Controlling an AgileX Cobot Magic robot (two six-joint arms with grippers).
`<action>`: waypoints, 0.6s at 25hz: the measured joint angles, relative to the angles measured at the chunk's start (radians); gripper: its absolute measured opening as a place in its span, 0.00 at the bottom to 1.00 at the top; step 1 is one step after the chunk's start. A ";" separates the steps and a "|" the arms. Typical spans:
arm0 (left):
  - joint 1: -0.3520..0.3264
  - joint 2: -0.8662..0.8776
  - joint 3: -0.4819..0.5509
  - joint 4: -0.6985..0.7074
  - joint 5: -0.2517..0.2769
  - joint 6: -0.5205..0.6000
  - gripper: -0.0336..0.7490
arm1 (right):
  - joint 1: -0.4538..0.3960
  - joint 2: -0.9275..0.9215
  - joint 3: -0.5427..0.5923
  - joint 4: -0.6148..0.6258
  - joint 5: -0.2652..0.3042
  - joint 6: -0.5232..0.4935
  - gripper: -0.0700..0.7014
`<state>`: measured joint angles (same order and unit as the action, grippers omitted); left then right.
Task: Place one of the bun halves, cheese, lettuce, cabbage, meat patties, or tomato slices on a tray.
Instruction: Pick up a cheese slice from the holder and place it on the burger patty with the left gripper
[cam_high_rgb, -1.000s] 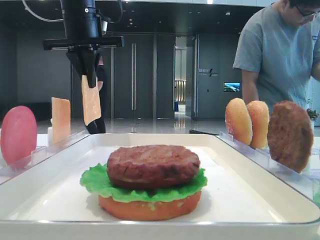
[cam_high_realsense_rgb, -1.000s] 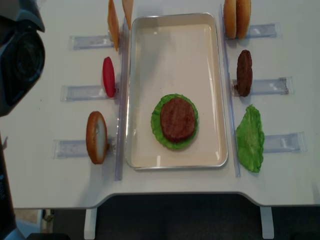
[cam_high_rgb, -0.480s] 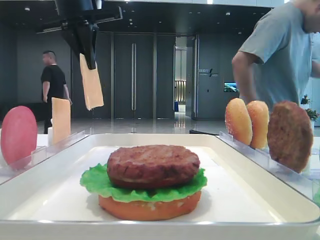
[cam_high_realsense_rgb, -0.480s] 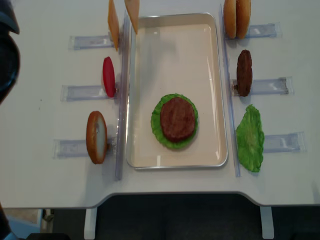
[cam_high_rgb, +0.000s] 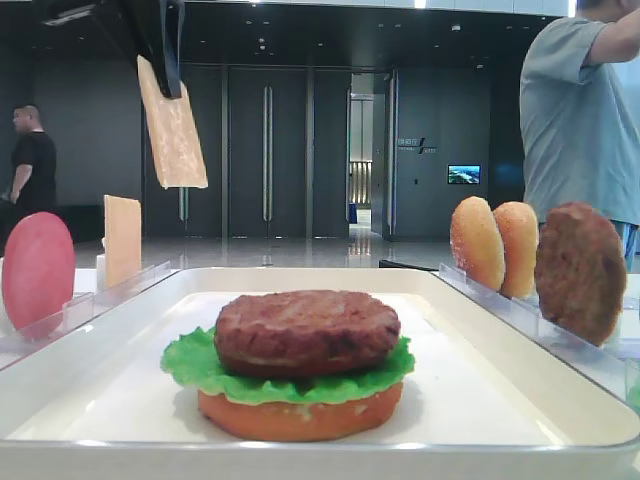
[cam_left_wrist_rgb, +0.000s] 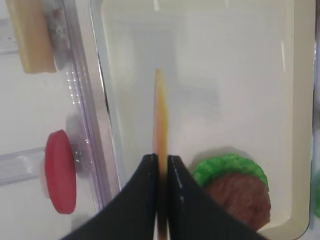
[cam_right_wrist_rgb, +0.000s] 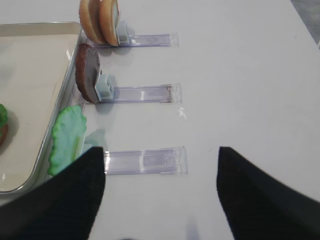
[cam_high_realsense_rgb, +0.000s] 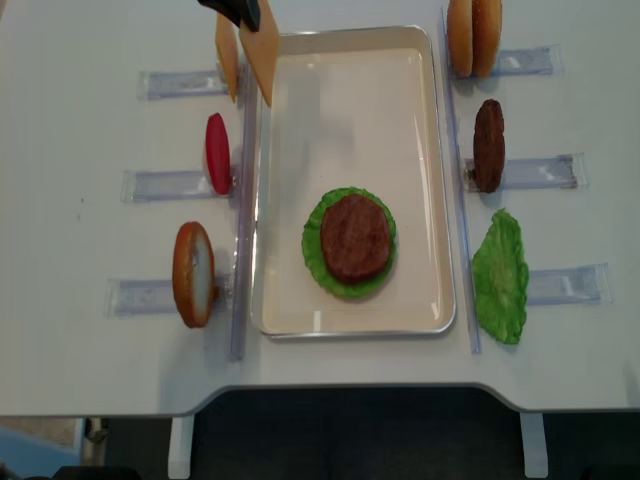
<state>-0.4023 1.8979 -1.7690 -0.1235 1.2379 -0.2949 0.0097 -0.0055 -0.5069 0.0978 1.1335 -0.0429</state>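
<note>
My left gripper (cam_left_wrist_rgb: 162, 157) is shut on the top edge of a thin pale orange cheese slice (cam_left_wrist_rgb: 160, 112), which hangs edge-on above the white tray (cam_left_wrist_rgb: 225, 75). In the low front view the cheese (cam_high_rgb: 172, 130) hangs high at the upper left. From above, it (cam_high_realsense_rgb: 262, 55) is over the tray's (cam_high_realsense_rgb: 350, 110) far-left rim. On the tray, a meat patty (cam_high_realsense_rgb: 354, 237) lies on lettuce (cam_high_realsense_rgb: 318, 262) and a bun half (cam_high_rgb: 300, 415). My right gripper (cam_right_wrist_rgb: 160, 200) is open over the table, right of the tray.
Clear racks flank the tray. The left ones hold a second cheese slice (cam_high_realsense_rgb: 227, 55), a red tomato slice (cam_high_realsense_rgb: 217, 152) and a bun half (cam_high_realsense_rgb: 193, 273). On the right are bun halves (cam_high_realsense_rgb: 473, 37), a patty (cam_high_realsense_rgb: 489, 145) and lettuce (cam_high_realsense_rgb: 500, 275). A person (cam_high_rgb: 580, 120) stands behind.
The left gripper has lifted the cheese higher above its rack and carried it over the tray's far-left rim. The right gripper shows no change.
</note>
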 joint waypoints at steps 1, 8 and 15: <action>-0.012 -0.010 0.012 0.000 0.000 0.002 0.07 | 0.000 0.000 0.000 0.000 0.000 0.000 0.69; -0.103 -0.050 0.089 -0.054 -0.007 0.012 0.07 | 0.000 0.000 0.000 0.000 0.000 0.000 0.69; -0.175 -0.056 0.151 -0.166 -0.079 0.063 0.07 | 0.000 0.000 0.000 0.000 0.000 0.000 0.69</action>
<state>-0.5776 1.8415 -1.6180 -0.2896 1.1592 -0.2320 0.0097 -0.0055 -0.5069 0.0978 1.1335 -0.0429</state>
